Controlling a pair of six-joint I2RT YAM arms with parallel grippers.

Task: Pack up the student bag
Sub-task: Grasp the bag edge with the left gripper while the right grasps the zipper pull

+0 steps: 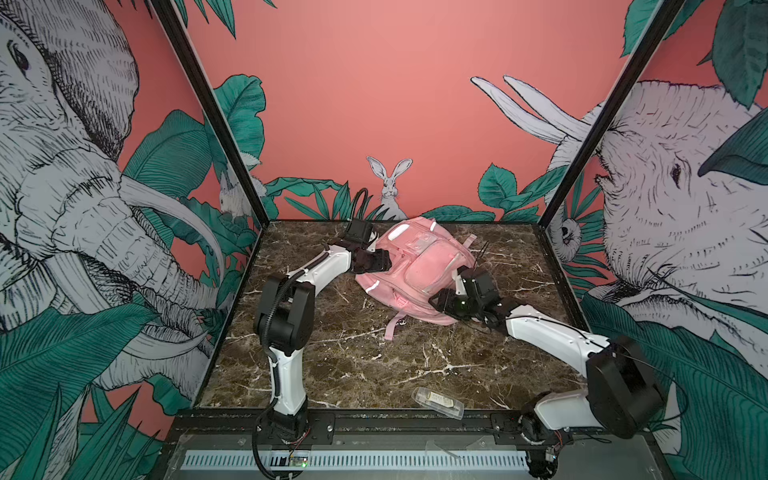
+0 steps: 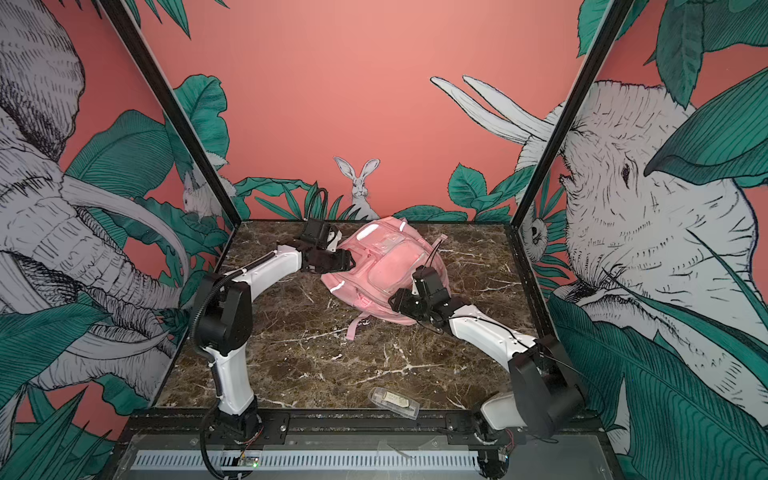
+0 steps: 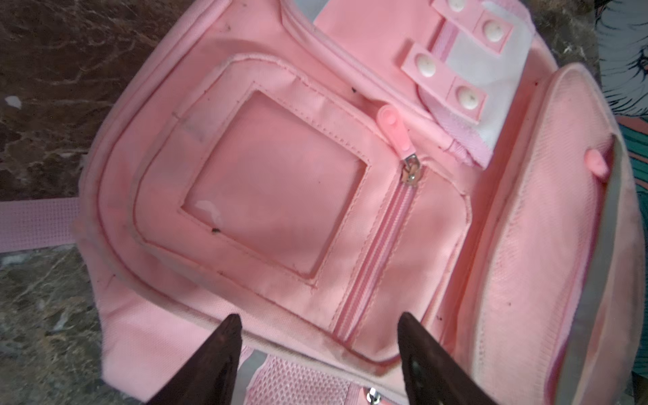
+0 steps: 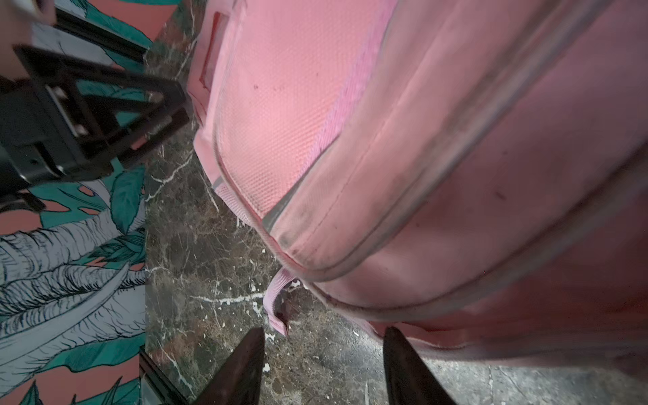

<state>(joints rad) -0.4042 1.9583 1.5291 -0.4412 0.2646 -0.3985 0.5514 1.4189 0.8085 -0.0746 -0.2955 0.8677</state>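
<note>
The room is a three-sided booth whose walls (image 1: 374, 104) are salmon pink, printed with green jungle leaves. A large grey elephant (image 1: 62, 187) fills the left side wall, another large grey animal fills the right one, and a small rabbit (image 1: 390, 183) sits low on the back wall. Black frame posts (image 1: 208, 112) run up the two back corners.

The table (image 1: 353, 365) is dark brown marble with white veins. Most of its near half is bare. A black rail (image 1: 415, 419) edges the front, with a white vented strip (image 1: 353, 460) below it.

The student bag (image 1: 419, 266) lies flat on the far half of the table, near the back wall and a little right of centre, its pocketed front facing up.

The left arm (image 1: 286, 316) reaches in from the front left and the right arm (image 1: 552, 336) from the front right.

The left gripper (image 3: 321, 336) hovers over the bag's left edge, above a zipped pocket. Its jaws stand well apart and hold nothing. The right gripper (image 4: 324, 336) is at the bag's near right edge, low over the marble. Its jaws are moderately apart with only bare table between them, and one fingertip is just beside the bag's seam.

A clear plastic case (image 1: 437, 402) lies at the front edge, well apart from the bag. A pink strap (image 1: 392, 328) trails from the bag onto the marble. A pink zip pull (image 3: 394, 128) lies at the closed end of the pocket zip.
</note>
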